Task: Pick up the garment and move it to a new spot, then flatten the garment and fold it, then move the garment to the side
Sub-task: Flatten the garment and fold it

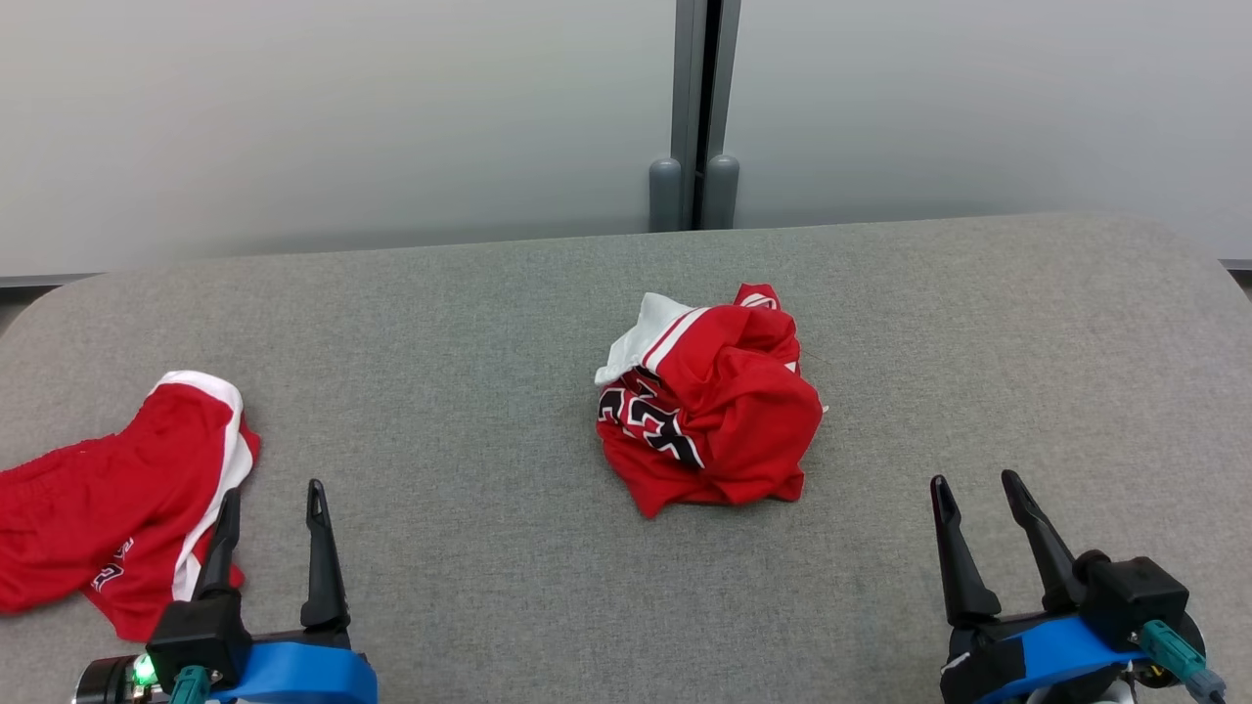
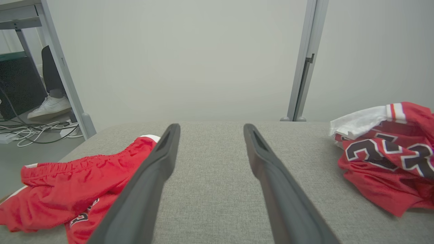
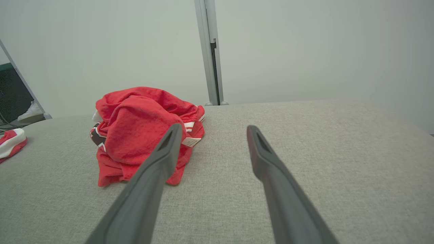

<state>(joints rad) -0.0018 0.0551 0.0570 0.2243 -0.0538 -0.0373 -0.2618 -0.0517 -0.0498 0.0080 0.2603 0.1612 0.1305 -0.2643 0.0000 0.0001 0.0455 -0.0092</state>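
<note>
We see both spread wide, empty: L gripper (image 1: 273, 489) by the shorts (image 1: 127, 489), R gripper (image 1: 974, 479) over bare table (image 1: 978, 323). The jersey (image 1: 709, 411) sits balled up at centre, ahead & inboard of both, no clear long axis. R's nearer, we reckon: reach fwd-left.

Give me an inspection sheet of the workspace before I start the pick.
Surface: grey fabric table, rounded corners, no stains seen.
Job's things: crumpled red jersey bunched at the middle, not yet flattened or folded.
Clutter: red shorts lying at the table's left edge.
Hands: left hand open and empty, one finger overlapping the shorts in the head view, contact unclear; right hand open and empty, over bare table.
Cables: loose cables on the floor off the table's left.
Surroundings: pale wall panels joined by a grey post; a person's shoe on the floor near the cables.
</note>
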